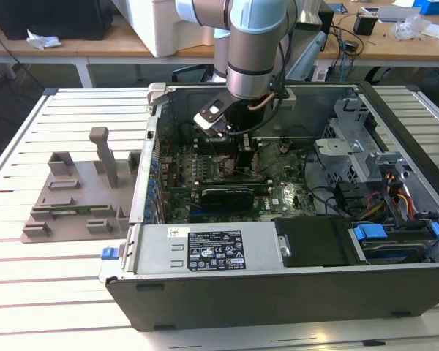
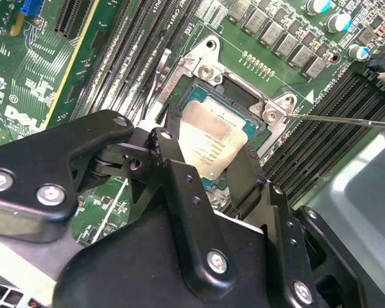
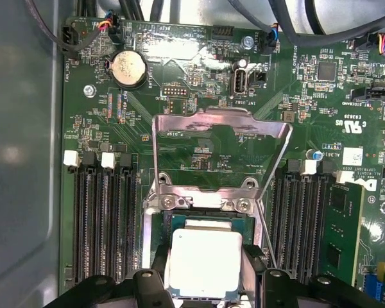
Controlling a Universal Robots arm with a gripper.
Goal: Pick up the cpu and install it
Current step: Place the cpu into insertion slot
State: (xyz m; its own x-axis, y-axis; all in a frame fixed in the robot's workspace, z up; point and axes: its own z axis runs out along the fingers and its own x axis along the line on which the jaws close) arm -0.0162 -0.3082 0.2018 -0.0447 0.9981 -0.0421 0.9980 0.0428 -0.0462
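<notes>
Silver arm (image 1: 249,66), blue caps (image 1: 194,9), poss. copper cable (image 1: 257,104); black hand (image 2: 208,151) w/ screws (image 2: 217,260).

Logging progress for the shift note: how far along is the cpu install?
Done: the cpu is picked up and at the socket, whose frame stands open. In hand: the gripper clamps the cpu over the socket. Left: release and closing the frame; whether it is seated, I cannot tell.

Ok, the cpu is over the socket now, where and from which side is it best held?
By its two opposite thin edges, from straight above. The cpu lies flat, silver top up, so only the edges offer a hold, and the raised load plate blocks one end. The gripper holds those edges now.
</notes>
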